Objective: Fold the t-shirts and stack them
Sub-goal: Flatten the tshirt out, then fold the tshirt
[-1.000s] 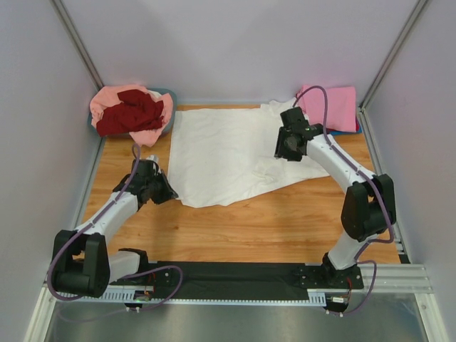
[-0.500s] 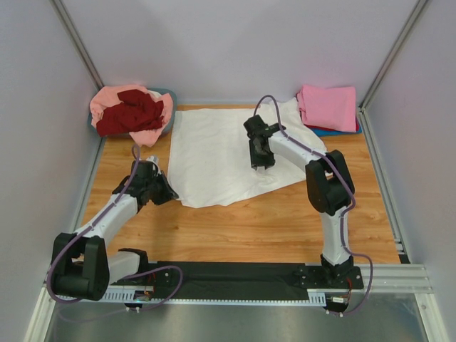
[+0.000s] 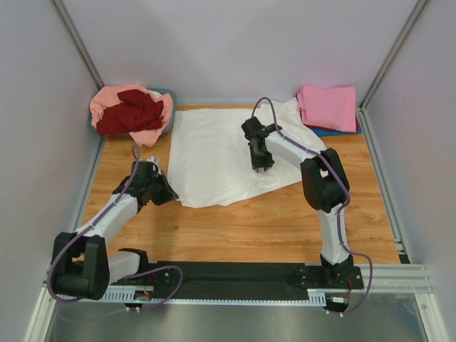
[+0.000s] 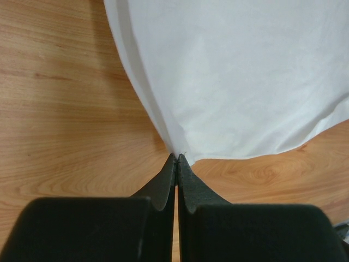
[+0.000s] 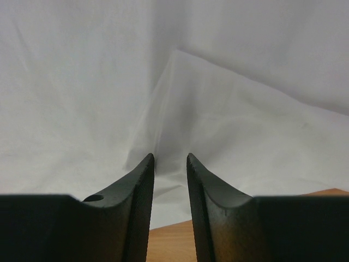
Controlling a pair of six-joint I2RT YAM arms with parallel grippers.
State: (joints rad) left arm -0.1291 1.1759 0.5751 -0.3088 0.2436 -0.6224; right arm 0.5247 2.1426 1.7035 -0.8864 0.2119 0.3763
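Your off-white t-shirt lies spread flat across the middle of the wooden table, its far edge toward the top of the overhead frame and one corner trailing toward lower left.

Your left gripper sits at that lower-left corner. In the left wrist view, the left gripper is clenched tight, with no gap between the fingers, and the corner of the shirt runs right into the tips, so it is grasping the cloth there. The rest of the fabric fans out toward the upper right of that frame over bare wood.

Your right gripper is down on the shirt just right of centre, the arm bent sharply behind it. In the right wrist view, the right gripper has its jaws a little apart, and a raised fold of the shirt climbs away from the gap between the tips. You cannot tell whether the pads have hold of that fold.

At upper left of the overhead frame, a grey-blue tub holds a salmon-pink shirt with a dark red shirt crumpled on top. At upper right, a folded bright pink shirt rests on a blue one, just beside the off-white shirt's far corner.
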